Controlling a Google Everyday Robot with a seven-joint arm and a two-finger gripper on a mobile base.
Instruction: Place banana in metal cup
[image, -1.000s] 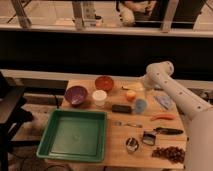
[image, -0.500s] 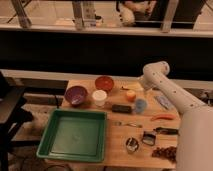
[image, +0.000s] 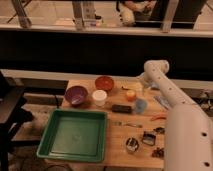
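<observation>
Locate gripper (image: 144, 84) at the far right of table (image: 118, 134), under the bend of the white arm (image: 165, 92), low over the far edge. Cannot tell whether clenched or released. Find banana (image: 134, 86) lying on the table near the far edge, just beside the gripper and just behind the orange cup (image: 130, 95). Find metal cup (image: 132, 145) upright near the front edge, just right of the green tray (image: 75, 113), well apart from the banana. Between them, note blue cup (image: 140, 105) and a dark flat block (image: 121, 108). Left of these, note white cup (image: 99, 97), purple bowl (image: 76, 95), red bowl (image: 104, 82).
</observation>
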